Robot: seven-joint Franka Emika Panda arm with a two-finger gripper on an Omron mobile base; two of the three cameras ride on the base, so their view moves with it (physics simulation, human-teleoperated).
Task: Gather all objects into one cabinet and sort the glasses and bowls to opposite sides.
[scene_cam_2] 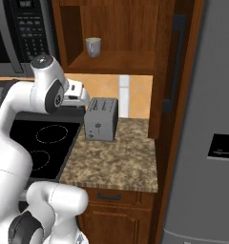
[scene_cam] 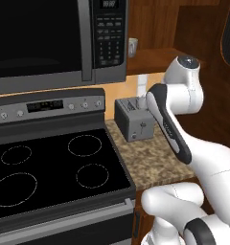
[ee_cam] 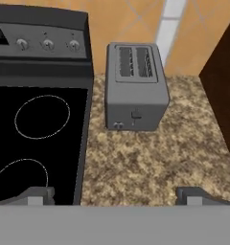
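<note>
A: What am I looking at on your end?

B: I've got the arm raised over the counter. In the hand view the gripper (ee_cam: 115, 195) has its 2 fingertips (ee_cam: 38, 195) spread wide, with nothing between them, only speckled counter (ee_cam: 150, 158) below.

A: And the cup?

B: The pale greyish-white cup (scene_cam_2: 93, 46) stands upright on the lower shelf of the open wall cabinet (scene_cam_2: 111, 62), toward the left of that shelf, near the microwave (scene_cam_2: 21, 33). From the left base camera I see it just beside the microwave's right edge (scene_cam: 132, 47).

A: Anything else in that cabinet?

B: I can't tell about higher up (the top of the cabinet is cut off by the frame). On the stretch of shelf I can see, there's just that 1 cup. The cabinet door (scene_cam_2: 176, 66) hangs open at the right, its long black bar handle (scene_cam_2: 172, 62) facing me.

A: What's on the counter?

B: A grey 2-slot toaster (ee_cam: 135, 91), standing at the back of the counter, just beside the black stove (ee_cam: 35, 134). The gripper hovers above and in front of it, well apart from the cup. To the far right of the right base view there's a grey fridge (scene_cam_2: 212, 119).
</note>
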